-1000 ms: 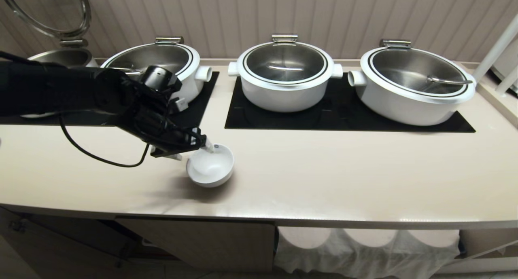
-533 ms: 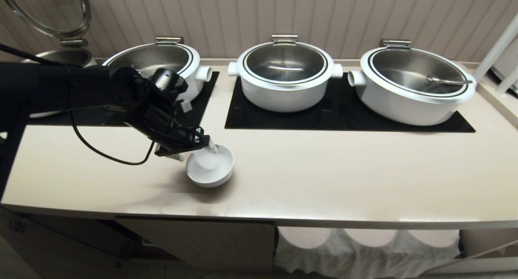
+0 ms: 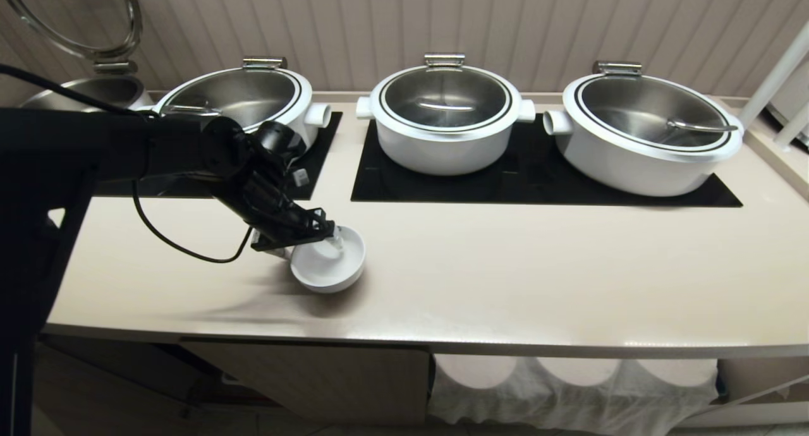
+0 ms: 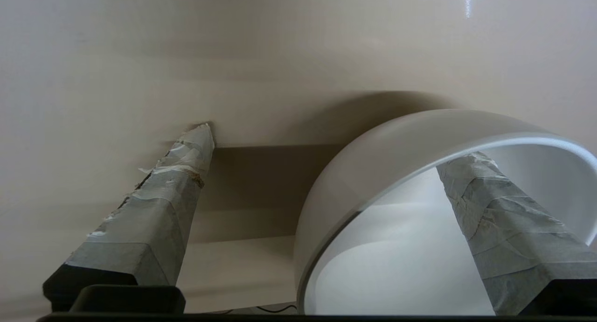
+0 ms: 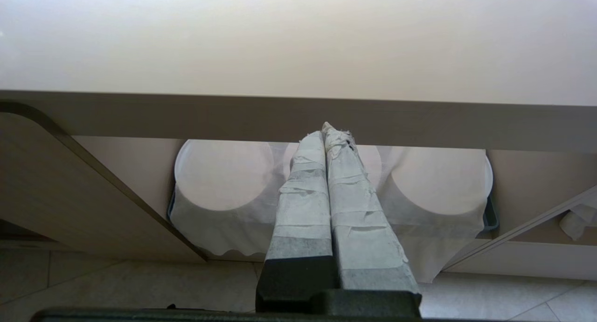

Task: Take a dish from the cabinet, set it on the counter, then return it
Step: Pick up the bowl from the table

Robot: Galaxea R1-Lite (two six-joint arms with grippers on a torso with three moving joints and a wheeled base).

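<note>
Left end effector is reaching in from the robot's left, low over the counter, angled down at the white bowl. Fingers are spread wide and straddling the bowl's near rim: one taped finger is sitting inside the bowl, the other is outside it with its tip at the counter surface. Neither finger is pressing the wall; nothing is gripped. The bowl is standing upright on the counter directly under and just beyond the end effector.

Beyond the end effector, three white pots with glass lids are sitting on black glass panels set in the counter.

Right end effector is hanging below the counter edge with its taped fingers pressed together, empty, pointing toward stacks of white dishes under a cloth inside the open cabinet; a cabinet door is standing open just beside them.
</note>
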